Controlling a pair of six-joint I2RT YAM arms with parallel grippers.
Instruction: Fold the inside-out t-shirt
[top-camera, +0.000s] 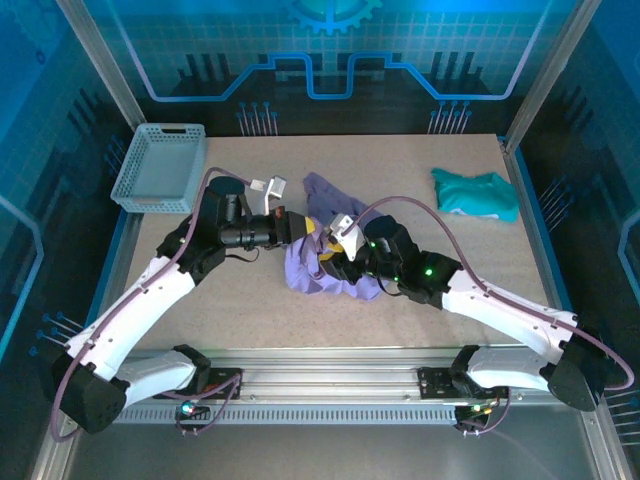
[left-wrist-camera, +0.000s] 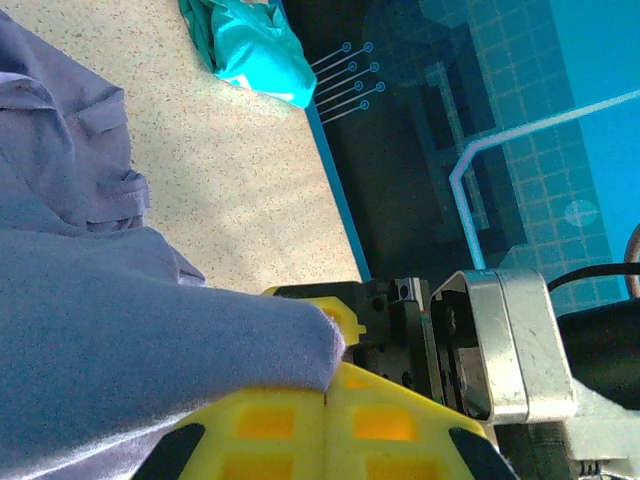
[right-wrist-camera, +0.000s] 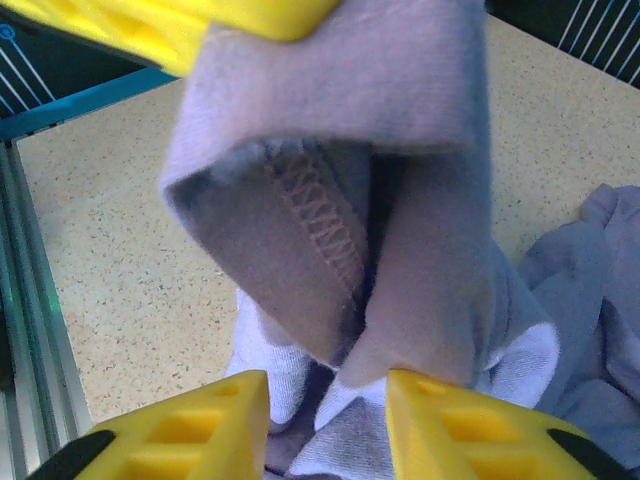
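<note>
The inside-out t-shirt (top-camera: 322, 262) lies crumpled in a lavender heap at the middle of the table. My left gripper (top-camera: 298, 228) is at the heap's upper left edge, and in the left wrist view its yellow fingers (left-wrist-camera: 335, 375) are shut on a fold of the t-shirt (left-wrist-camera: 110, 330). My right gripper (top-camera: 338, 262) sits at the heap's right side. In the right wrist view a lifted fold of the t-shirt (right-wrist-camera: 330, 200) with a stitched hem hangs down between my right gripper's (right-wrist-camera: 328, 385) parted jaws, which are open and not pressing it.
A teal-green garment (top-camera: 476, 193) lies at the back right of the table and appears in the left wrist view (left-wrist-camera: 250, 50). A grey-blue basket (top-camera: 160, 168) stands at the back left corner. The rail with both arm bases runs along the near edge.
</note>
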